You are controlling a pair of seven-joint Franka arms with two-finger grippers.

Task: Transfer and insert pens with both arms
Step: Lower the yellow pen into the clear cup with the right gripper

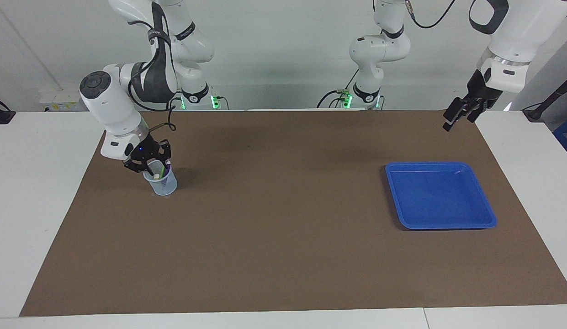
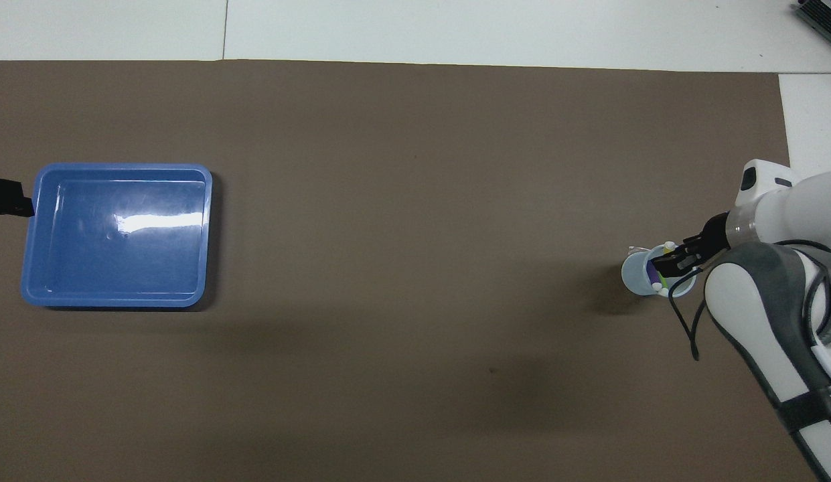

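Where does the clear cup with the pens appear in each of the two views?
Facing view: the cup stands at the left of the picture, on the brown mat at the right arm's end of the table, under the right hand.
Overhead view: the cup is at the right of the picture, partly covered by that hand.
Shared landmark: the blue tray, at the other end of the mat.

Both arms are glossy white, built of rounded jointed segments with dark grey caps at the joints. Black cables loop along them, and a grey sleeve wraps the right arm (image 1: 151, 82). Green lights glow at each base. A small black oval patch shows above the black right gripper (image 1: 148, 161).
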